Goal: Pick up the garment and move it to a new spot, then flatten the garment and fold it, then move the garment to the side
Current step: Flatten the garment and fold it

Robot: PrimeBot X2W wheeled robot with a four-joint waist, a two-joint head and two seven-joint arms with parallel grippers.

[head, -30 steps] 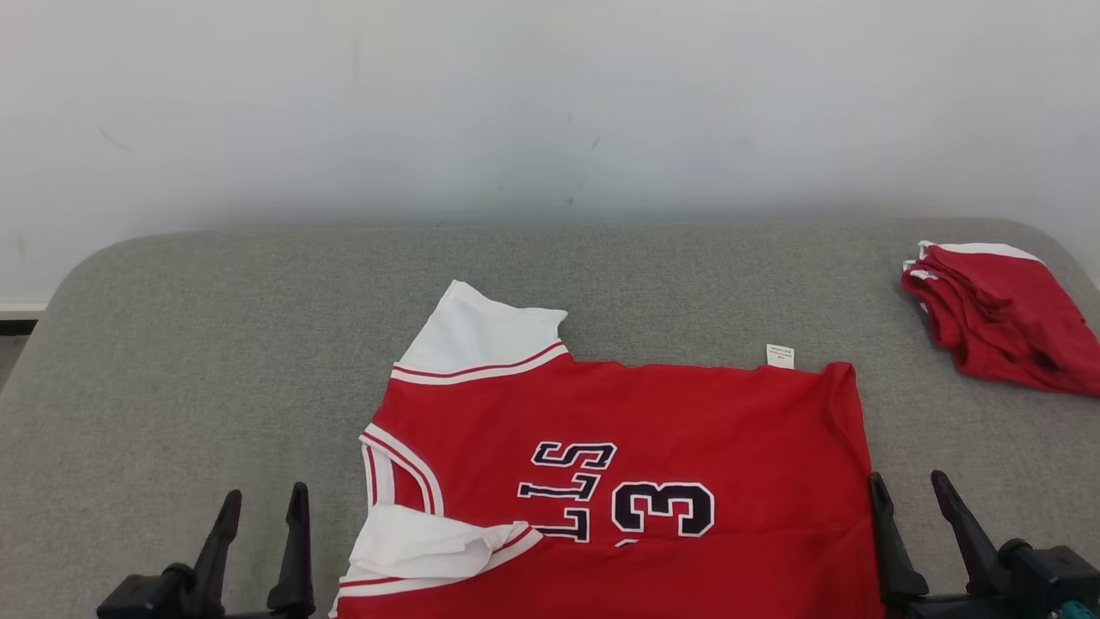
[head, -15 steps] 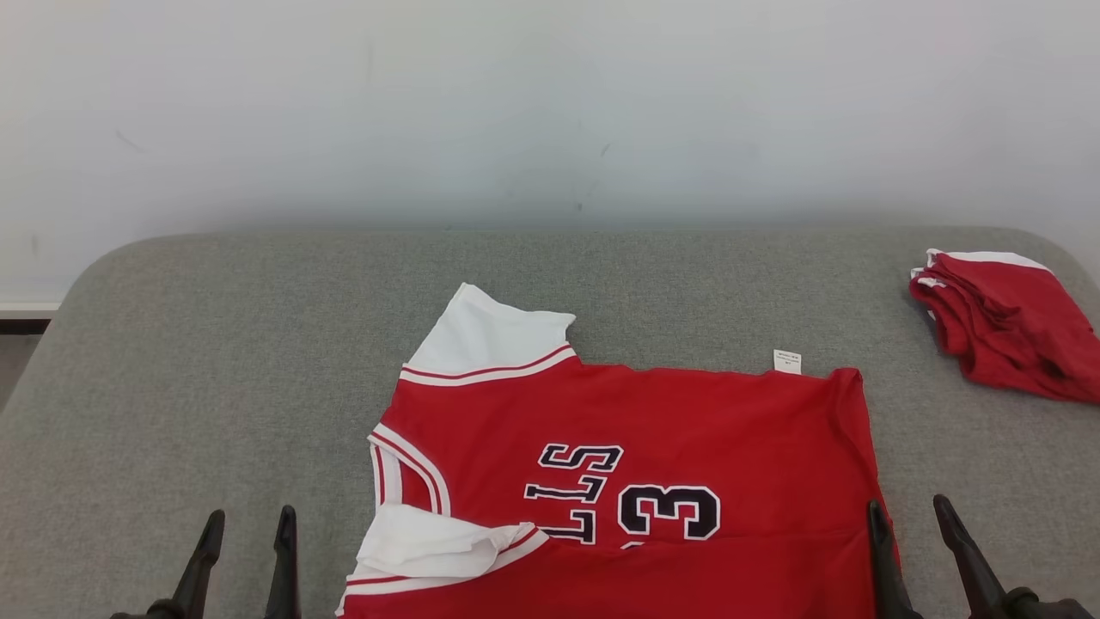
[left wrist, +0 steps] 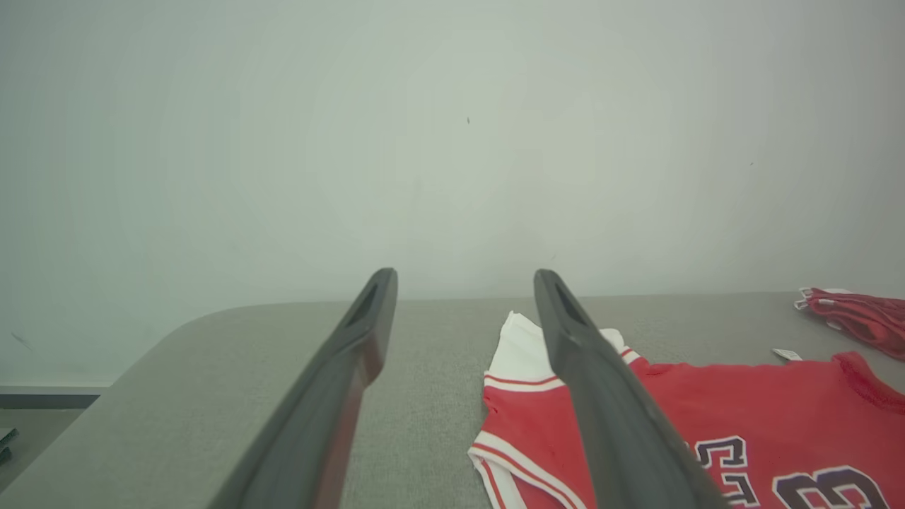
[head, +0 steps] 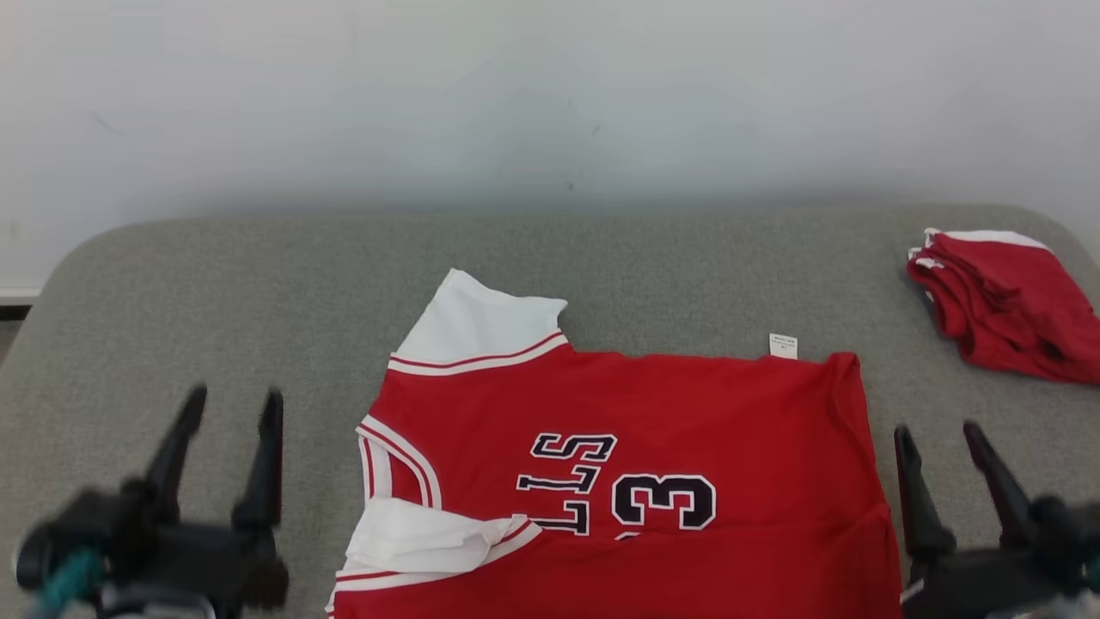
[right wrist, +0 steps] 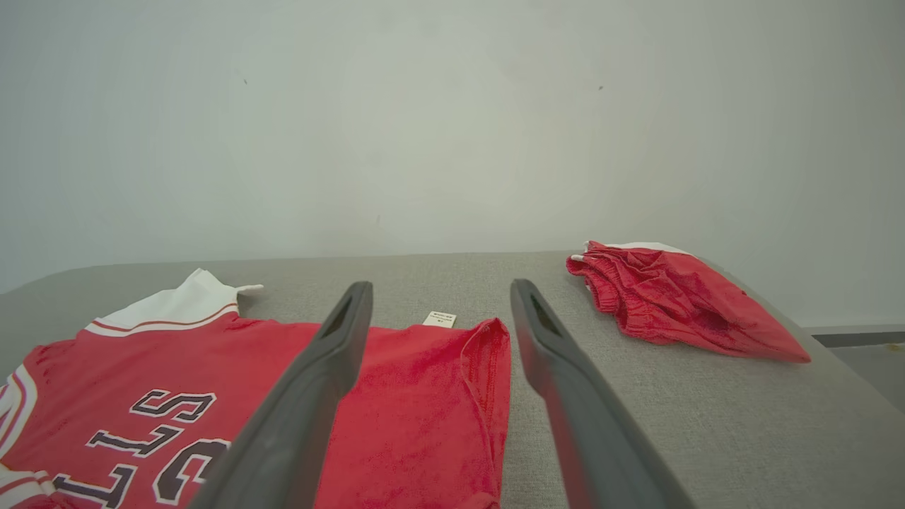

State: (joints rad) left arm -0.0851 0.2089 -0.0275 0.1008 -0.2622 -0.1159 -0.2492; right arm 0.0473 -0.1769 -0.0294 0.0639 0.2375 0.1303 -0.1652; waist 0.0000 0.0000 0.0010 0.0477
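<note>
Two end effectors, both with fingers spread apart and nothing between them.

1. The left end effector (head: 235, 394): lower left of the head view, blurred, over bare grey table (head: 215, 284). It is near the collar side of the garment and apart from it.
2. The right end effector (head: 935, 428): lower right of the head view, fingers pointing up the view, just beside the garment's hem edge. In the right wrist view one finger crosses the red cloth and the other the grey table; neither touches anything.
3. The garment (head: 687, 404): one red jersey, spread flat at the front middle of the table. It lies sideways, neck toward the robot's left and hem toward its right. Its near part is cut off by the bottom edge of the head view.
   - Dark, white-outlined lettering (head: 571, 477) and a numeral 3 (head: 663, 501), facing up.
   - The far sleeve (head: 481, 322): white with red-striped trim, lying flat and pointing toward the wall (head: 550, 94).
   - The near sleeve (head: 421, 537): white, crumpled, folded over onto the red body.
   - A white label (head: 783, 346): projecting from the far edge near the hem corner, lying on the table.
4. A red cloth pile (head: 1005, 301): white trim, bunched at the table's far right corner, well apart from the garment.
</note>
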